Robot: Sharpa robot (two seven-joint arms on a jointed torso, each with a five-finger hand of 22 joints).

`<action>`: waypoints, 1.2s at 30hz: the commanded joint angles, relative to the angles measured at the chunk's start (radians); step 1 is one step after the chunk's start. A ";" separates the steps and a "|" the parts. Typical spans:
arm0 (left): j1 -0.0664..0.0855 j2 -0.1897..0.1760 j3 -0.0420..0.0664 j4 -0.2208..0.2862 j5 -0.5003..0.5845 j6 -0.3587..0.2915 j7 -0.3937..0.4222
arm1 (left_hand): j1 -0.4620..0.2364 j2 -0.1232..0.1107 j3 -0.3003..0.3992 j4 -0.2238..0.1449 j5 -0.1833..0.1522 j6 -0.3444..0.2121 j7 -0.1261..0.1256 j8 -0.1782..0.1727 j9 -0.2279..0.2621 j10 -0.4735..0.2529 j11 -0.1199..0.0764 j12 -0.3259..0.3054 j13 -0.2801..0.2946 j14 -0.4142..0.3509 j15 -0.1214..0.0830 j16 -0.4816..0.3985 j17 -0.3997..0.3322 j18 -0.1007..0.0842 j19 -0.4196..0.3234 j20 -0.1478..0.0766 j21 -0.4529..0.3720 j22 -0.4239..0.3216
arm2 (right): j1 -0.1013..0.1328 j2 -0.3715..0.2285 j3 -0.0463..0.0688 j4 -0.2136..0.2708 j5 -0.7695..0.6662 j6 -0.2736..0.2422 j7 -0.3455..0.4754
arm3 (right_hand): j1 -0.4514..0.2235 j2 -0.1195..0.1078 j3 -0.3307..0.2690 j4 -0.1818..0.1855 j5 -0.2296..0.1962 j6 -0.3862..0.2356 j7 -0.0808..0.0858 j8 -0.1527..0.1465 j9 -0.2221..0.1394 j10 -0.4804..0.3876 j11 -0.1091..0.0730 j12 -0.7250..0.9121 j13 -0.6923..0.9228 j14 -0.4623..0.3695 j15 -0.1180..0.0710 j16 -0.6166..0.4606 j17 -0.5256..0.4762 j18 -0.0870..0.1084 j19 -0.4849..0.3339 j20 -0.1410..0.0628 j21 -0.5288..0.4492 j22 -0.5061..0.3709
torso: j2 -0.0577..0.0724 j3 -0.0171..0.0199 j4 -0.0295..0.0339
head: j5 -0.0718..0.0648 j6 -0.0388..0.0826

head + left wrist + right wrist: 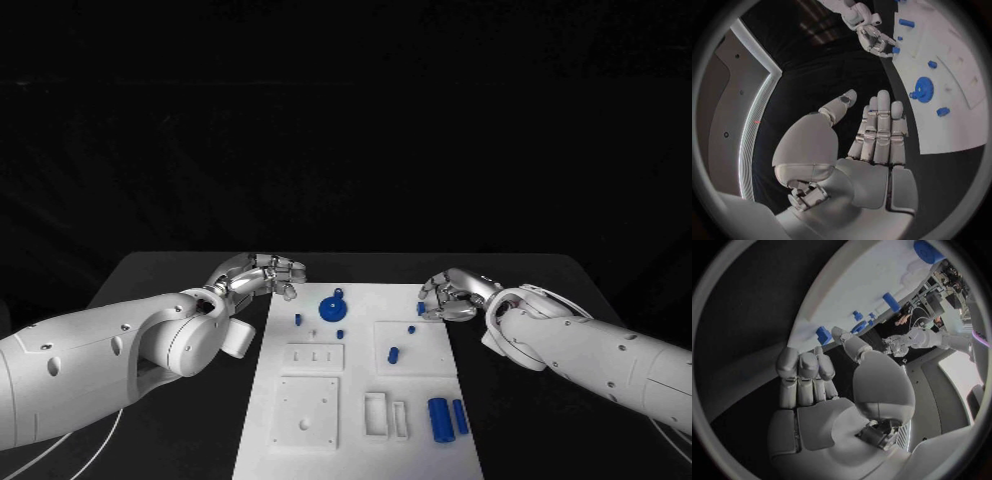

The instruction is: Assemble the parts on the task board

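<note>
White task board lies between the two hands in the head view; the left hand hovers at its far corner, the right hand over its opposite edge, blue gear between them. From the left wrist, fingers extend loosely, holding nothing, gear beyond them. From the right wrist, fingers curl empty, a blue part just past them.

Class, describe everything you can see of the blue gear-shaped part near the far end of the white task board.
The blue gear is a round disc with a toothed rim, plainly seen in the left wrist view, with a small knob at one side. It looks like matte plastic. It lies flat on the task board, near the far end. Neither hand touches it: the left hand and the right hand hover to either side.
</note>
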 commanded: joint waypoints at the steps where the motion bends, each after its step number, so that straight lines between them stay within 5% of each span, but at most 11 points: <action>1: 0.000 0.002 0.001 0.001 0.006 0.016 0.014 | -0.006 -0.001 0.003 -0.004 -0.004 0.004 0.002 -0.005 -0.001 -0.006 0.002 -0.003 -0.001 -0.007 0.000 -0.006 -0.001 0.011 -0.004 0.001 0.006 -0.002 | -0.001 0.003 -0.001 -0.001 -0.010 0.012 0.001 | 0.003 0.010 0.000 0.002 -0.013 0.003 -0.002 -0.001 -0.002 0.000 0.001 0.003 0.077 -0.003 -0.006 -0.006 0.002 0.131 -0.002 0.005 -0.004 0.014 | 0.000 -0.0003 0.0016 | 0.000 0.000; 7: 0.000 0.001 0.001 0.001 0.006 0.017 0.014 | -0.006 -0.001 0.003 -0.004 -0.004 0.004 0.002 -0.005 -0.001 -0.005 0.002 -0.003 -0.001 -0.007 0.000 -0.006 -0.001 0.011 -0.004 0.001 0.006 -0.002 | -0.002 0.005 -0.001 0.000 -0.018 0.011 -0.003 | 0.012 0.015 0.020 0.006 -0.059 0.014 -0.004 0.002 -0.003 0.007 -0.001 0.010 0.079 0.000 -0.008 -0.007 0.005 0.131 -0.001 0.006 -0.004 0.014 | 0.000 -0.0004 -0.0006 | 0.002 -0.002; 36: 0.000 -0.001 0.001 0.003 0.006 0.018 0.010 | -0.006 0.000 0.003 -0.004 -0.004 0.005 0.002 -0.005 0.000 -0.004 0.002 -0.003 0.000 -0.007 0.000 -0.005 -0.001 0.011 -0.004 0.001 0.006 -0.002 | -0.002 0.015 -0.005 -0.004 -0.044 -0.004 -0.026 | 0.023 0.026 0.087 0.016 -0.147 0.056 -0.006 0.015 -0.007 0.024 -0.003 0.025 0.086 0.006 -0.009 -0.008 0.017 0.131 0.006 0.005 0.000 0.015 | 0.000 -0.0001 -0.0013 | 0.000 -0.006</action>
